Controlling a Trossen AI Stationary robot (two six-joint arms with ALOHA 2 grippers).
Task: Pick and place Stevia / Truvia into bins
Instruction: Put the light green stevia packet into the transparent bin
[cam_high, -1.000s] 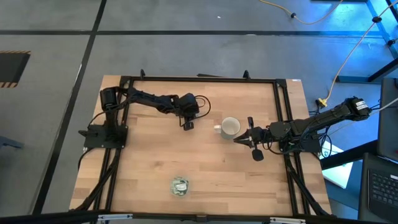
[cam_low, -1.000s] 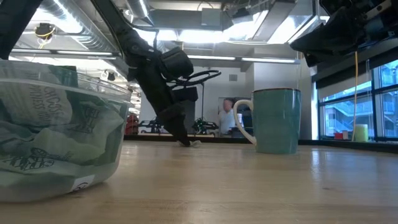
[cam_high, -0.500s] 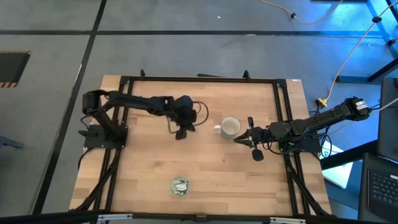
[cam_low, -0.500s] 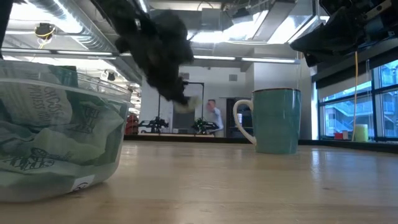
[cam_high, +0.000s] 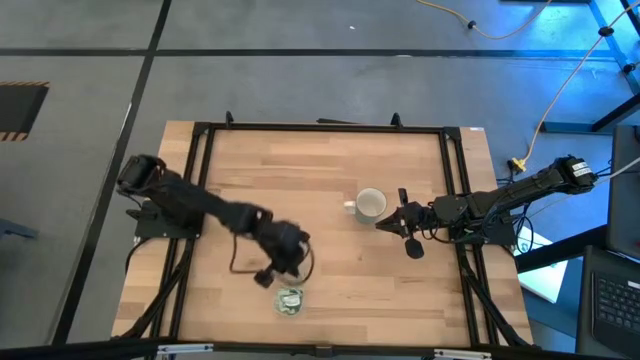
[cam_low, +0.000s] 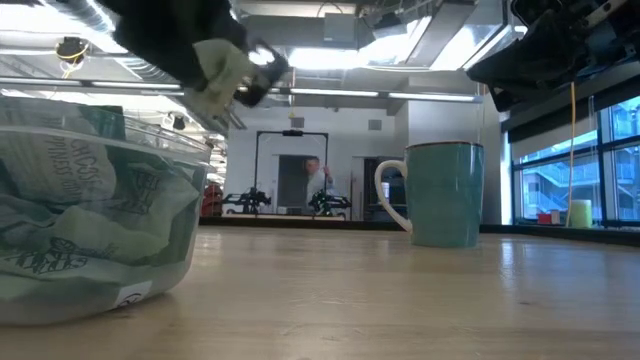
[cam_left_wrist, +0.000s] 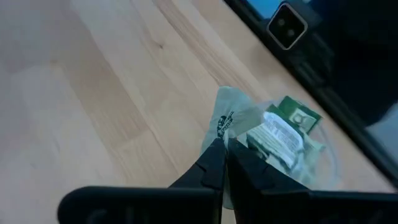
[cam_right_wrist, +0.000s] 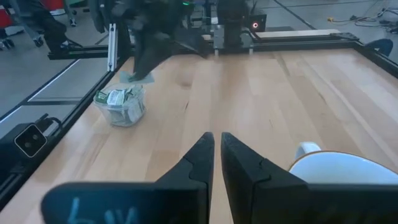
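Pale wood planks make up your table (cam_high: 330, 160), ringed by a black frame, with a grey floor around it and a lit workshop visible beyond in the low view, where a person (cam_low: 314, 186) stands far off.

Your left gripper (cam_high: 282, 268) hangs well above the table, right beside the clear dish (cam_high: 290, 299). Its fingers (cam_left_wrist: 211, 165) are pressed together on one green-and-white sachet (cam_left_wrist: 227, 119), pinched by its edge and held over the dish's rim. From the right wrist view you can see that sachet dangling under the left arm, a little above the dish. The low view shows it pale and blurred against the ceiling lights, near the dish's wall.

The dish already carries a heap of crumpled sachets (cam_low: 70, 215), green print showing through its see-through side.

Your right gripper (cam_high: 384, 223) waits at the table's right side, next to the teal mug (cam_high: 370, 205), its tips higher than the mug's rim. Its two dark fingers (cam_right_wrist: 196, 159) lie close together with only a thin slit between them and nothing held. The mug stands upright, handle pointing toward the left arm's side, well apart from the dish.
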